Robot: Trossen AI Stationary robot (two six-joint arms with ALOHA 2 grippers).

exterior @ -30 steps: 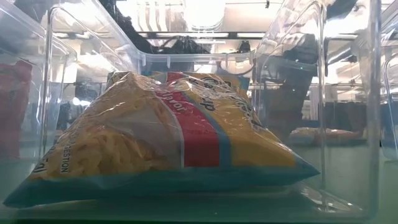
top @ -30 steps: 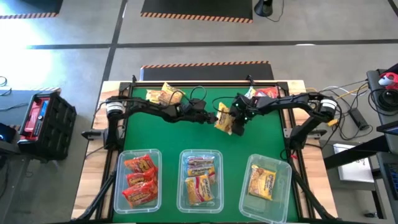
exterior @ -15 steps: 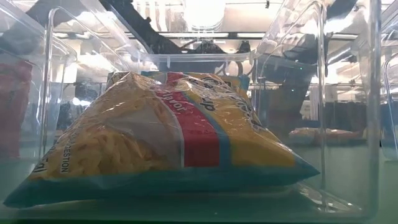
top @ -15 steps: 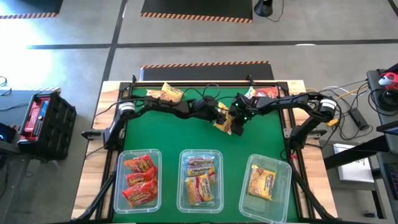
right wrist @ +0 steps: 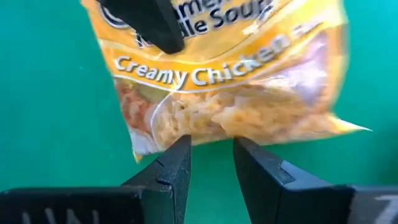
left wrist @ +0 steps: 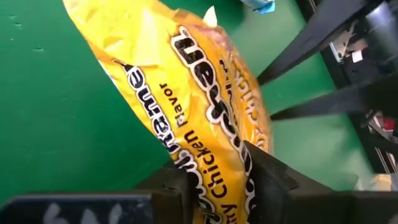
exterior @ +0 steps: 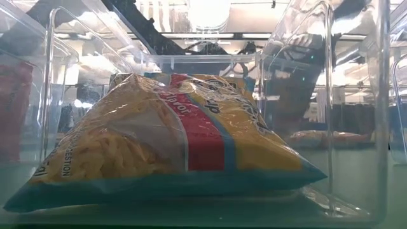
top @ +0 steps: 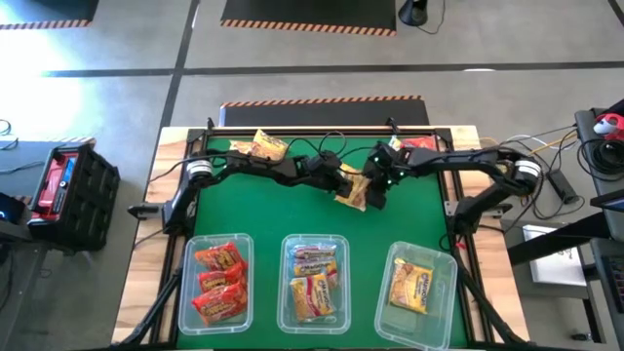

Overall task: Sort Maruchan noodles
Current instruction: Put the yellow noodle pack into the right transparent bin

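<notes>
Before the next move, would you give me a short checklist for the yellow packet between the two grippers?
1. Left gripper shut on packet: ok.
2. Right gripper clear of packet: cannot tell.
3. Packet label readable, Creamy Chicken: ok.
4. Right tub not full: ok.
5. Mat between packet and tubs free of other packets: ok.
</notes>
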